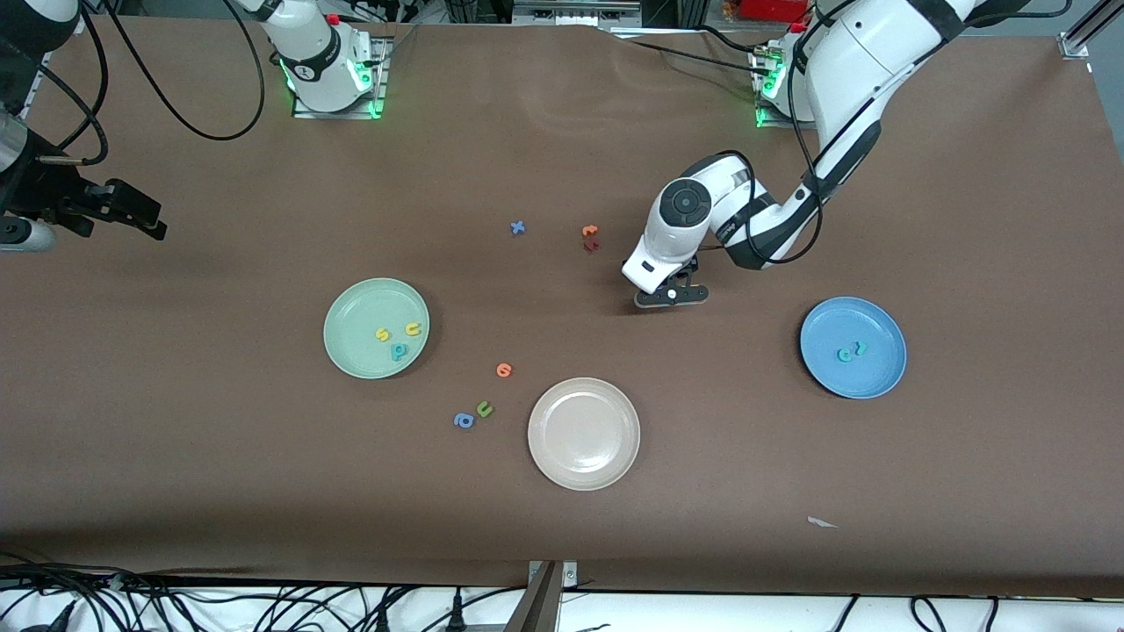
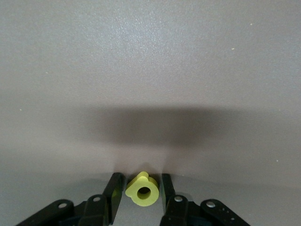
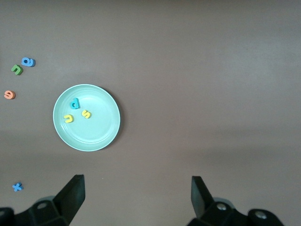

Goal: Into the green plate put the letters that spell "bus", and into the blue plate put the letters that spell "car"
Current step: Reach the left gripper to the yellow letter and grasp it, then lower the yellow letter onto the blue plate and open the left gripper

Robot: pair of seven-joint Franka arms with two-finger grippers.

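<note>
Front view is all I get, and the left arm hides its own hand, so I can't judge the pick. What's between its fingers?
Observer: The left wrist view shows a yellow a inside the left hand.
Operator: Clamped?
Observer: Not plainly. The fingers stand close on either side of it, with thin gaps showing.
Operator: Is the other hand free?
Observer: Yes. The right wrist view shows the right hand wide open and empty, waiting above the table at the right arm's end.
</note>
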